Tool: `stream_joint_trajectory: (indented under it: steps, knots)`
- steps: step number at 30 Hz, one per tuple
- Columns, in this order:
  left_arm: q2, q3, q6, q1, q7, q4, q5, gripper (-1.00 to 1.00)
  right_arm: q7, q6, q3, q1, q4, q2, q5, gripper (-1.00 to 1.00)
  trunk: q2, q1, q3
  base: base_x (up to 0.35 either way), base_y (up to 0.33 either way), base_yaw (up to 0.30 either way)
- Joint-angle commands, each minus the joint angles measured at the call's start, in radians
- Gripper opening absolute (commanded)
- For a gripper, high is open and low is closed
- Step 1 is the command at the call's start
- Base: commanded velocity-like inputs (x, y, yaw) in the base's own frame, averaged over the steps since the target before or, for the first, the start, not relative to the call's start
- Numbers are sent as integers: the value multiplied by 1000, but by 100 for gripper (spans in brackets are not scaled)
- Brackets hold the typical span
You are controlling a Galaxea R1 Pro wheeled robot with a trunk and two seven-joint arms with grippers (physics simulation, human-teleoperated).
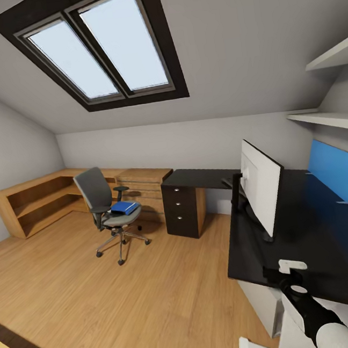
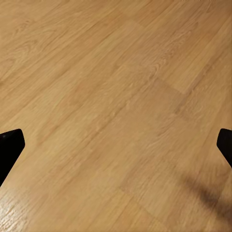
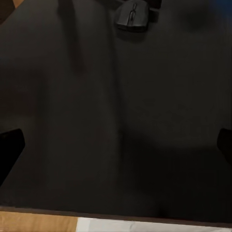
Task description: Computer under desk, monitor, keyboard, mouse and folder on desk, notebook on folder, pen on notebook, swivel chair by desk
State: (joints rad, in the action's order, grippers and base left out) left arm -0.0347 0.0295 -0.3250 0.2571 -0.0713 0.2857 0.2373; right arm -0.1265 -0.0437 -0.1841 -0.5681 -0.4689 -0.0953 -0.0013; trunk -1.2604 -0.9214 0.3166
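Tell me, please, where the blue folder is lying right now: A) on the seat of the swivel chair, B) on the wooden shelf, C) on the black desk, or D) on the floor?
A: the folder lies flat on the grey seat of the swivel chair, away from the desk.

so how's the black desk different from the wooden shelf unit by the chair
The desk has a glossy black top; the shelf unit is light wood. The desk carries the monitor, while the shelf unit's top looks bare. The desk has a closed drawer unit; the shelf unit has open shelves. Both stand against walls and turn a corner.
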Motion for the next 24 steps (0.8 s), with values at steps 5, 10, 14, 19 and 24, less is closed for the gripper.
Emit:
stream_joint_trajectory:
  steps: [5,10,14,19,24]
  knots:
    - [-1,3,-3,1,-1,0,-1,100,-1,-48,-1,-36,64,0,0,100,-1,0,1,175,0,0]
    - [-1,3,-3,1,-1,0,-1,100,-1,-106,-2,-51,90,0,-1,100,-1,0,1,266,0,0]
    - [-1,3,-3,1,-1,0,-1,100,-1,-158,-3,-55,98,-1,-1,100,-1,0,1,160,0,0]
    - [-1,3,-4,1,-1,1,-1,100,-1,-199,-3,-57,102,-1,-2,100,-1,0,1,60,0,0]
    - [-2,3,-4,1,-2,2,-1,100,-1,-215,-4,-57,103,-3,-2,100,-1,0,1,17,0,0]
